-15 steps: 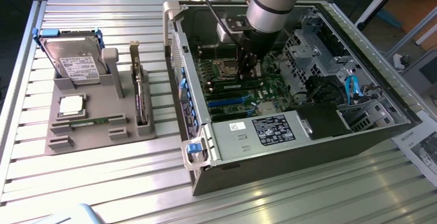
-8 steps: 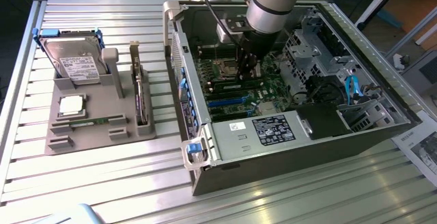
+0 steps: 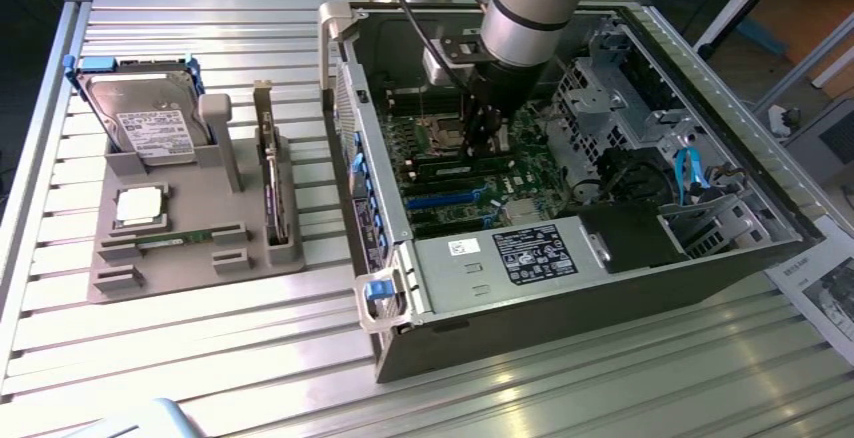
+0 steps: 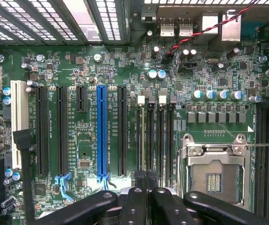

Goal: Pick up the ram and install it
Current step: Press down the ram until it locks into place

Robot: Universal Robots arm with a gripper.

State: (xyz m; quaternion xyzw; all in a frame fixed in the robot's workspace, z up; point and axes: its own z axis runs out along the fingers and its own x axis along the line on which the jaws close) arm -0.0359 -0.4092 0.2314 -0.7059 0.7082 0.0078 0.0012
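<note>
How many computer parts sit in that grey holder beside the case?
4: hard drive at the holder's far end, square silver chip in the middle, thin green stick nearer the front, upright dark card on the side facing the case. More may be hidden.

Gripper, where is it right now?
In the exterior view, the gripper is down inside the open computer case, just above the green motherboard, near the memory slots.
</note>
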